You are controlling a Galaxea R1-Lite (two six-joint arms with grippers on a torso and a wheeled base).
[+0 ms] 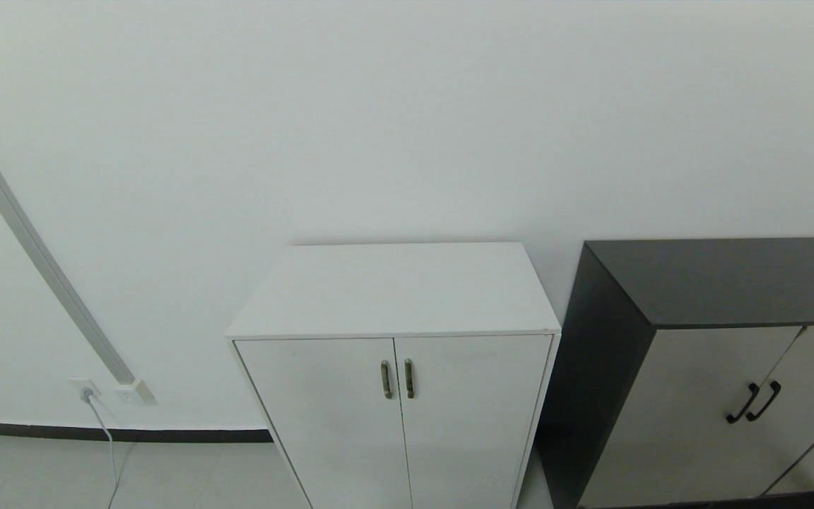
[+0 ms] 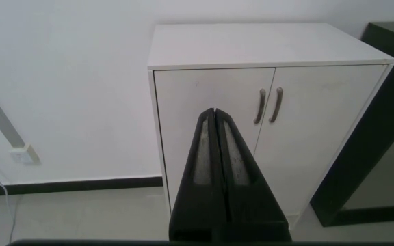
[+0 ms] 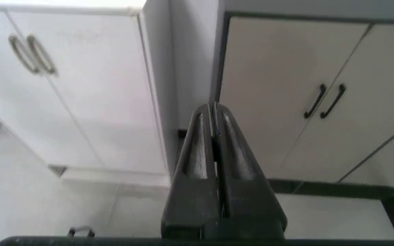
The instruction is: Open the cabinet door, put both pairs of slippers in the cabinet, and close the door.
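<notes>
The left gripper (image 2: 215,115) is pointing, fingers pressed together and empty, at the white cabinet (image 1: 393,290), which is standing well ahead of them with both doors (image 1: 329,417) shut. The right gripper (image 3: 215,109), fingers likewise closed on nothing, is aiming at the gap between that cabinet and the dark cabinet (image 1: 725,279).

One white cabinet (image 1: 393,297), one dark cabinet (image 1: 725,279), four handles (image 1: 386,379) (image 1: 409,378) (image 1: 742,404) (image 1: 764,401), two end effectors (image 2: 215,113) (image 3: 215,108)

from high up, head view facing forward and down: white cabinet (image 1: 393,297) at lower centre, dark cabinet (image 1: 718,283) at lower right. left wrist view lower, along left gripper (image 2: 215,111) toward the white cabinet's front. right wrist view closest, along right gripper (image 3: 215,106) toward both cabinets. shared by all: both cabinets.
</notes>
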